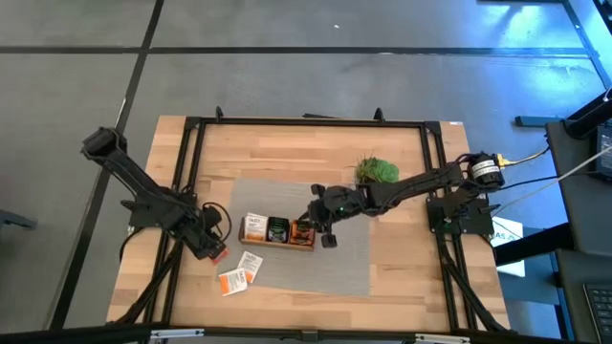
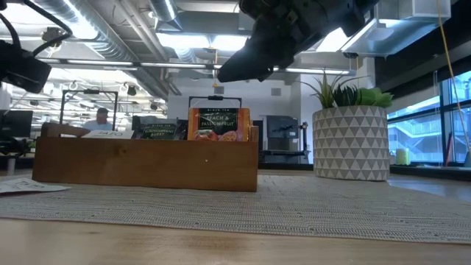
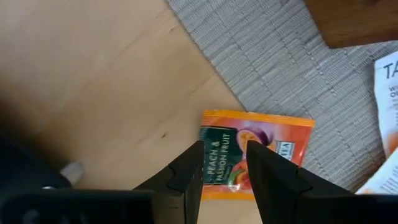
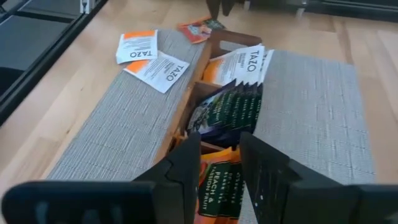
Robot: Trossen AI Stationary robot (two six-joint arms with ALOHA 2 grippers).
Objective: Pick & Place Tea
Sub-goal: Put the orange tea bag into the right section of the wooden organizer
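Wooden table (image 1: 287, 143) under me, my left gripper (image 3: 225, 163) hangs open directly over the red-orange sachet (image 3: 252, 152) at the mat's (image 3: 273, 68) left edge, right gripper (image 4: 217, 158) open above the tray (image 1: 277, 245).

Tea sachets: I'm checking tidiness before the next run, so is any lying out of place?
Yes. Three sachets lie outside the wooden tray: two white-and-orange sachets at the grey mat's edge, and a red-orange sachet half off the mat, under the open left gripper.

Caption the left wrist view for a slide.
Left tool open above a red-orange peach tea sachet lying across the grey mat's edge.
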